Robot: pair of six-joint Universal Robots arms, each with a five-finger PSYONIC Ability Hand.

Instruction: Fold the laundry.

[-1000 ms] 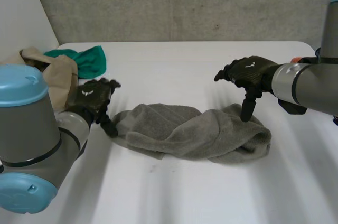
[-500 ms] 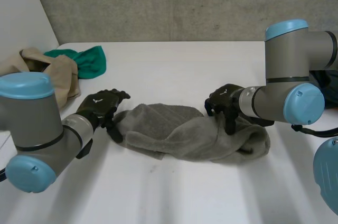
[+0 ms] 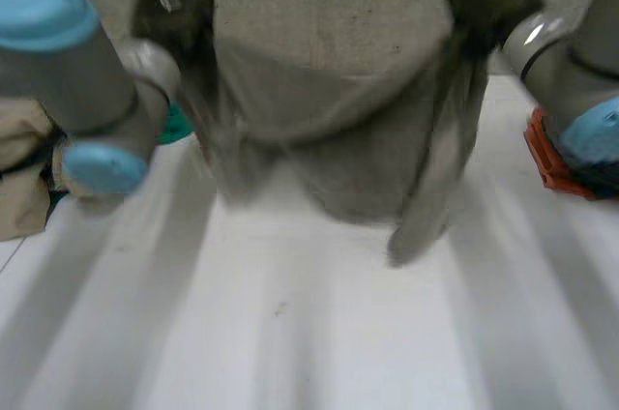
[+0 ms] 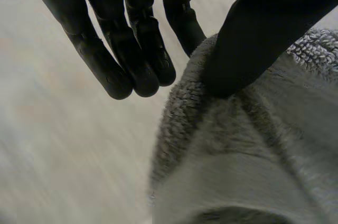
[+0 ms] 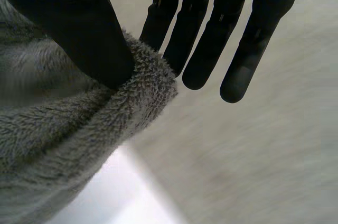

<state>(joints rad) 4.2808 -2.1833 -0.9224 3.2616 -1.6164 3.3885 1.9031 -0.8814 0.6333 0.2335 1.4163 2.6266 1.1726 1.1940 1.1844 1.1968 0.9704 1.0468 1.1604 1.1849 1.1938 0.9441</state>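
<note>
So far the grey towel (image 3: 338,149) is not folded: it hangs over the surface (image 3: 290,333), spread between left hand (image 4: 264,34) and right hand (image 5: 74,23), each pinching its upper edge under the thumb

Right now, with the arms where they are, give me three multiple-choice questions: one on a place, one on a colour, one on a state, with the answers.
1. Where is the towel?
A in a basket
B hanging between the two hands
C draped on a chair

2. What colour is it?
A grey
B red
C yellow

3. What is the left hand doing?
A open, holding nothing
B pinching the towel's edge
C curled into an empty fist

Answers:
1 B: the head view shows it hanging above the table, the right hand pinching its other end.
2 A: both wrist views show grey pile.
3 B: its thumb presses the edge against the fingers.
</note>
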